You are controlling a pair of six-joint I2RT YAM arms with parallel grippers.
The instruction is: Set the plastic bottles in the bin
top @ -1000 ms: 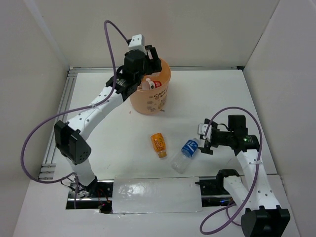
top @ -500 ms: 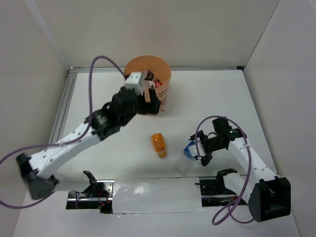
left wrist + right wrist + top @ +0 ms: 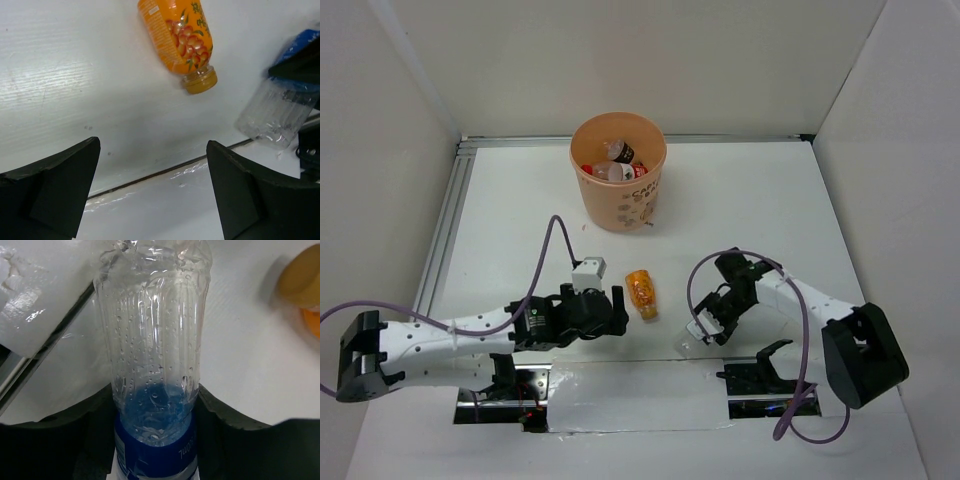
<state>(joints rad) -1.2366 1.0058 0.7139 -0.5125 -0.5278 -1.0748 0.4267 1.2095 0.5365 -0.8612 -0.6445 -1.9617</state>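
As the right gripper (image 3: 708,322) sat clamped on the clear bottle (image 3: 152,340), a firm level lift seemed best; left gripper (image 3: 150,190) gaped, orange bottle (image 3: 177,37) ahead

A: Loose bottles near the worktop's (image 3: 520,220) near edge?
B: Two. One short orange bottle (image 3: 641,291), one clear bottle with a blue label (image 3: 152,365).
A: Containers?
B: One orange bucket (image 3: 620,207), by the far edge.
A: Contents?
B: Heaped bottles (image 3: 611,166), several. Red and black labels show, but the exact count cannot be told.
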